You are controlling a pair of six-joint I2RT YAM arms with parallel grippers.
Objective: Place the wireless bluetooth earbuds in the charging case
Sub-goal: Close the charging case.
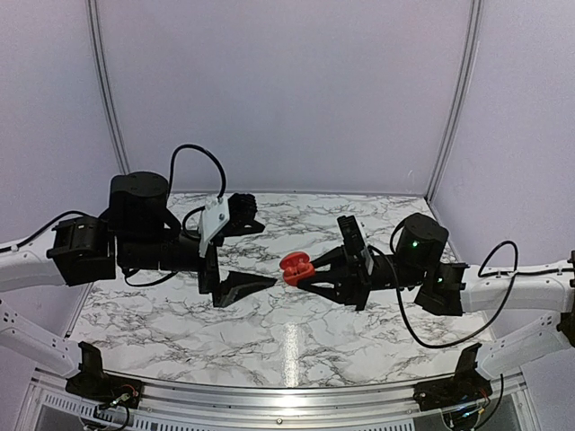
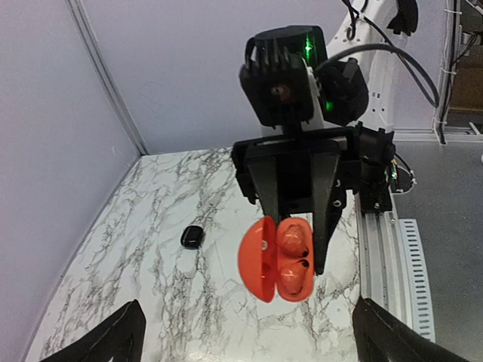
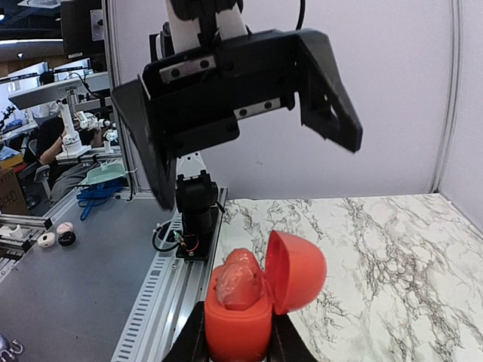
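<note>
My right tool (image 1: 302, 270) is clamped on the red case (image 1: 296, 268), one finger on each side of its lower half, and it holds the case in the air above the middle of the marble table (image 1: 180, 314). The case's lid (image 2: 255, 258) is swung open on its hinge and stands off to one side, so the inside is exposed. From my left wrist I can see two red earbuds (image 2: 293, 240) sitting in the case, one above the other, the lower one with a small dark spot on it. From my right wrist they read as one reddish lump in the open shell, and I cannot tell from either view how deep they sit. My left tool (image 1: 268, 254) is spread wide with nothing between its fingers. It is level with the case and faces it from just beside, not touching. An oval black case (image 2: 192, 237) lies closed on the table, well apart from the red one and nearer the far left wall.
</note>
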